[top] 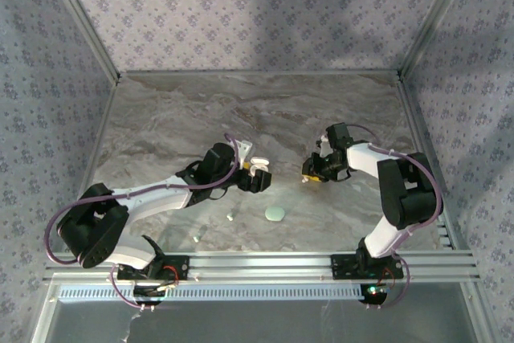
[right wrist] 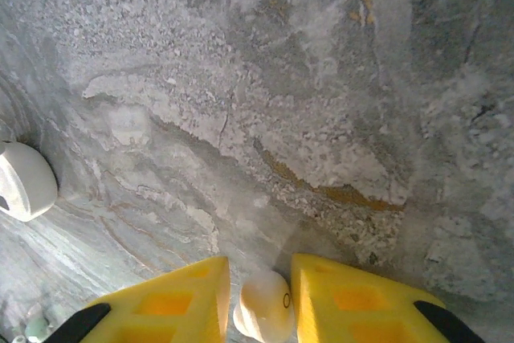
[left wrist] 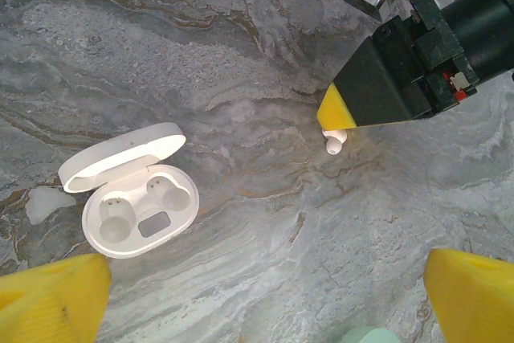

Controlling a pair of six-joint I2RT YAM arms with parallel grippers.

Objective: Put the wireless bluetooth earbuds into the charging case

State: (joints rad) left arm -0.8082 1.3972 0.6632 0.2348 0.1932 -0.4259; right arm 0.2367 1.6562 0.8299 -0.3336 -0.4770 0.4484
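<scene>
The marbled surface (top: 161, 118) carries both arms in the top view. The left arm (top: 152, 194) reaches from its near-left base toward the middle. The right arm (top: 405, 194) rises from its near-right base, folds at the elbow and points left, so the two tools face each other across a small gap. The left tool (left wrist: 261, 291) hangs above the surface with its yellow fingers (left wrist: 52, 295) spread wide apart and nothing between them. The right tool (right wrist: 259, 287) points steeply down at the surface and is part open around a single earbud (right wrist: 263, 315), not yet gripped between its two yellow pads. From the left wrist that earbud (left wrist: 332, 140) pokes out beneath the right tool's yellow tip, which the overhead view shows only as a small white spot. The left wrist view also gives what no other view does: the white charging case (left wrist: 136, 202) with its lid open and both wells bare, lying on the surface left of that earbud and apart from it. From the right wrist the case (right wrist: 24, 181) is just a rounded shell at the left edge. A mint pod (top: 275, 214) lies nearer the bases. One loose earbud (top: 230, 217) lies left of it, and another loose earbud (top: 197, 238) lies nearer and further left.
</scene>
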